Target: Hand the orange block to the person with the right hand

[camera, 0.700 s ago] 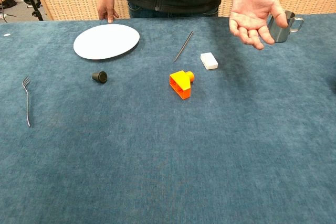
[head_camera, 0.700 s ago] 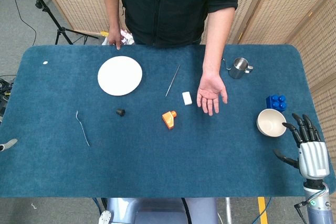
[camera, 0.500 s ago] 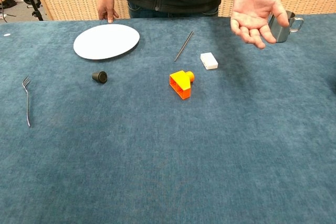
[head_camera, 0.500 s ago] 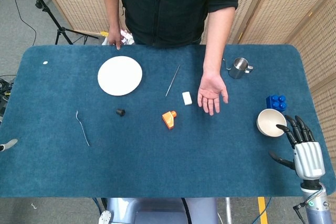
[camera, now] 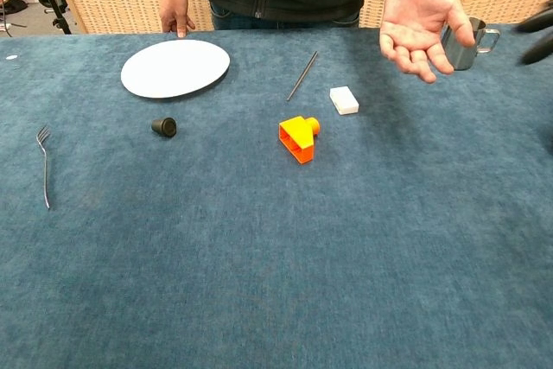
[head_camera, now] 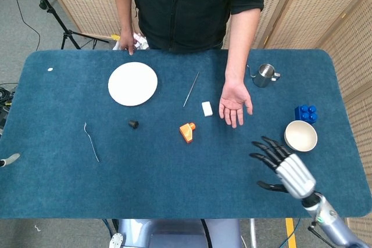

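The orange block [head_camera: 186, 132] lies on the blue table near its middle, also seen in the chest view as the orange block [camera: 299, 139]. My right hand [head_camera: 283, 166] hovers over the table's front right, fingers spread and holding nothing, well right of and nearer than the block. Only its dark fingertips [camera: 537, 25] show at the chest view's right edge. The person's open palm [head_camera: 234, 103] is held out face up just beyond and right of the block, raised above the table as the palm [camera: 417, 23] in the chest view. Only the tip of my left hand shows, at the head view's left edge.
A white bowl [head_camera: 300, 135] and a blue block [head_camera: 306, 113] sit just beyond my right hand. A metal cup [head_camera: 265, 75], white eraser [head_camera: 207, 108], thin rod [head_camera: 190, 89], white plate [head_camera: 133, 83], black cap [head_camera: 133, 124] and fork [head_camera: 91, 141] also lie on the table.
My right hand has swung left from the table's right edge, past the bowl, to over the front right of the table. The block and the person's palm have stayed put.
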Available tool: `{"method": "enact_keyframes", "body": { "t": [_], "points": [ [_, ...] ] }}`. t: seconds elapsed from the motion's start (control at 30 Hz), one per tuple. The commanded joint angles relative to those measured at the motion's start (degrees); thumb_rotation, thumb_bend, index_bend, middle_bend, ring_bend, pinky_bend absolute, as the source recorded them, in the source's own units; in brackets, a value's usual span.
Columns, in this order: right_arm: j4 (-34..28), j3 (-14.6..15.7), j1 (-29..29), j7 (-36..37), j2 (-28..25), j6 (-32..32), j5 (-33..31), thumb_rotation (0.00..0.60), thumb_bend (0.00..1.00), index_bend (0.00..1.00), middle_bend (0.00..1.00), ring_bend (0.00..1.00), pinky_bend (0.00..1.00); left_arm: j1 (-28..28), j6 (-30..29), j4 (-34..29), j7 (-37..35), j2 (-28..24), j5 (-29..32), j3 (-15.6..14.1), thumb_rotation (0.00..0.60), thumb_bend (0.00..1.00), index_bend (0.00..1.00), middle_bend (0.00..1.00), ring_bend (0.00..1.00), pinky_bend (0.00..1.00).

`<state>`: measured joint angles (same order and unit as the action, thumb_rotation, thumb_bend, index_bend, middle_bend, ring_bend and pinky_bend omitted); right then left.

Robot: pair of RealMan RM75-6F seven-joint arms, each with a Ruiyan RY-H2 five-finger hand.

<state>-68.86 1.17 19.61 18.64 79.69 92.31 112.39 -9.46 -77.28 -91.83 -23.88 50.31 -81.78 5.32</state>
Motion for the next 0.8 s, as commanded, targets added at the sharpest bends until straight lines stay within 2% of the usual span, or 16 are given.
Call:
{"method": "enact_keyframes", "body": {
  "t": [0.03, 0.17, 0.37, 0.6, 0.8],
  "points": [
    [-4.06, 0.02, 8.29, -2.06, 2.43, -10.65, 2.24, 0.600, 0.05, 0.24, 0.15, 0.06, 0.20, -0.21, 0.48, 0.13, -0.01, 0.01, 0.15, -0.01, 0.600, 0.00, 0.00, 0.00, 0.00, 0.00],
    [-5.93, -0.99, 11.31, -5.97, 4.88, -15.51, 1.13, 0.600, 0.10, 0.24, 0.13, 0.06, 0.20, -0.65, 1.43, 0.27, 0.03, 0.00, 0.33, -0.03, 0.600, 0.00, 0.00, 0.00, 0.00, 0.00],
    [-7.60, -4.02, 16.30, -10.23, 8.29, -23.79, -3.27, 0.600, 0.13, 0.22, 0.11, 0.06, 0.20, -1.04, 2.22, 0.46, -0.29, -0.04, 0.29, -0.11, 0.600, 0.00, 0.00, 0.00, 0.00, 0.00],
    [-5.74, -8.52, 21.12, -15.33, 12.58, -30.83, -9.93, 0.600, 0.13, 0.22, 0.10, 0.06, 0.20, -1.39, 2.95, 0.73, -1.13, -0.28, -0.11, -0.34, 0.600, 0.00, 0.00, 0.00, 0.00, 0.00],
    [-2.41, -11.35, 24.16, -19.44, 15.56, -37.88, -17.10, 0.600, 0.14, 0.17, 0.06, 0.06, 0.21, -1.74, 3.71, 0.90, -1.28, -0.28, 0.15, -0.37, 0.600, 0.00, 0.00, 0.00, 0.00, 0.00]
  ]
}}
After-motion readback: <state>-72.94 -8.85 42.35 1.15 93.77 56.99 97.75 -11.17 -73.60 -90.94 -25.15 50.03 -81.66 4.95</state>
